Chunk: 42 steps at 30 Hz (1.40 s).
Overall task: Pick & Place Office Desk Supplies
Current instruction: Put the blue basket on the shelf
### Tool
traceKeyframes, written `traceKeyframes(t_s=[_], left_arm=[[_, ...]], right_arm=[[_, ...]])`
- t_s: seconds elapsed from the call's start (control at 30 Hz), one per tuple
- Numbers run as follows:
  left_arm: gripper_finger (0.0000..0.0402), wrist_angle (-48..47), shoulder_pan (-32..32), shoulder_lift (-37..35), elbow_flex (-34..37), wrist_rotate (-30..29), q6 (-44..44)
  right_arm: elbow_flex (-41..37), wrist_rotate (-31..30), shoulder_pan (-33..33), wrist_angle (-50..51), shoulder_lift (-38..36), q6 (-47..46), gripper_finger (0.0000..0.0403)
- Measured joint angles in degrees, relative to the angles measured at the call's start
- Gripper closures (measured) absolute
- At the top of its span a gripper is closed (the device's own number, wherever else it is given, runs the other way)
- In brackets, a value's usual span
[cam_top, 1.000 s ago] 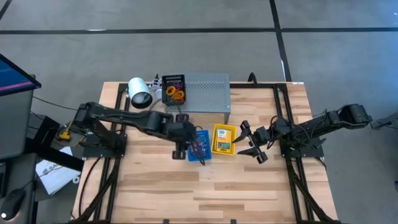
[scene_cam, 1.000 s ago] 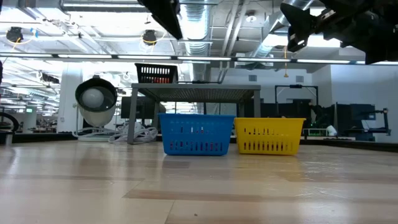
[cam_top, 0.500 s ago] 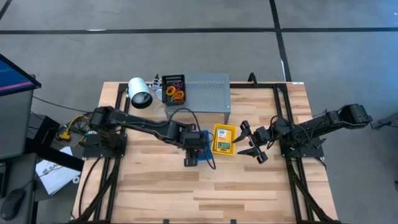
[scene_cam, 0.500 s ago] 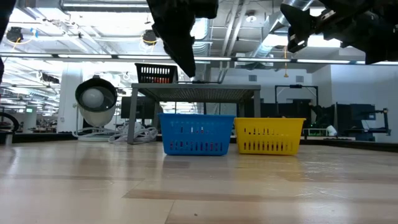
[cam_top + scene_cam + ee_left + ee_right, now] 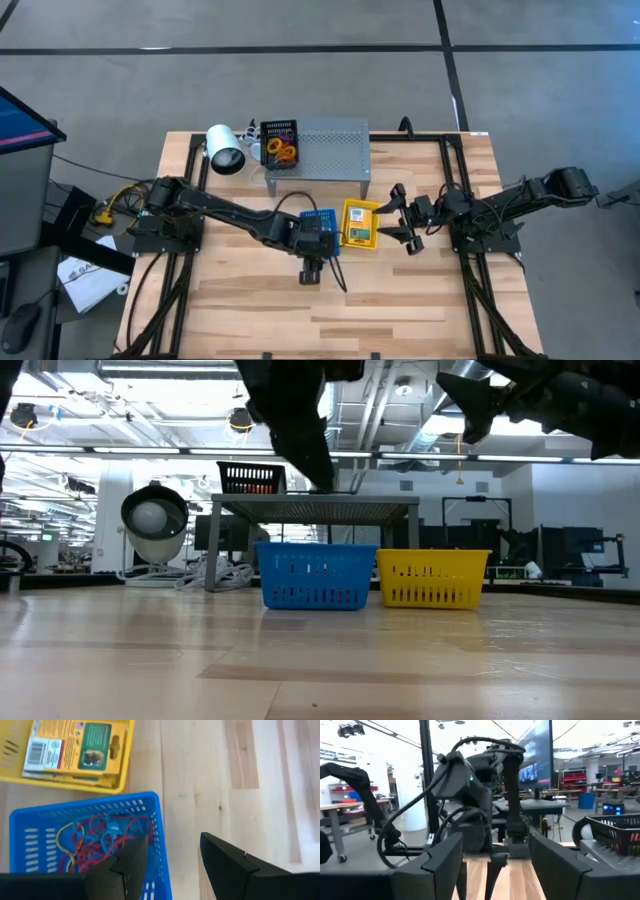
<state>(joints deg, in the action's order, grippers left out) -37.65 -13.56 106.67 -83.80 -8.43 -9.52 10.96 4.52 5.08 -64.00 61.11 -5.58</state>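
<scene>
Left hand [image 5: 309, 275] (open, empty) moved past blue basket [image 5: 322, 216].

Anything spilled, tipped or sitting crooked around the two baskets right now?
Nothing stands out. The blue basket holds its tangle of rubber bands inside its walls, and the crayon boxes lie stacked flat in the yellow basket. Both baskets stand upright, side by side. The left tool hangs open at the blue basket's edge, holding nothing.

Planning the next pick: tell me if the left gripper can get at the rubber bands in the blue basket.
Probably yes. The left gripper hangs open just over the blue basket, whose top is open; nothing covers the rubber bands.
</scene>
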Motion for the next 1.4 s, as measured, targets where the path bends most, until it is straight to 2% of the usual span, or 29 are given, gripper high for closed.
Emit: traceKeyframes(t_s=[0.27,0.73,1.4], left_arm=[[0.0225,6.02,1.04,0.05,5.36,-0.04,-1.9],[0.0225,11.97,1.33,0.09,9.43,-0.02,-3.85],[0.0225,11.87,0.11,1.14,10.0,1.45,-4.94]], right_arm=[[0.0,-0.33,0.2,-0.64,0.02,-0.01,0.018],[0.0,-0.31,0.2,-0.31,0.02,-0.01,0.018],[0.0,-0.31,0.2,0.43,0.02,-0.01,0.018]])
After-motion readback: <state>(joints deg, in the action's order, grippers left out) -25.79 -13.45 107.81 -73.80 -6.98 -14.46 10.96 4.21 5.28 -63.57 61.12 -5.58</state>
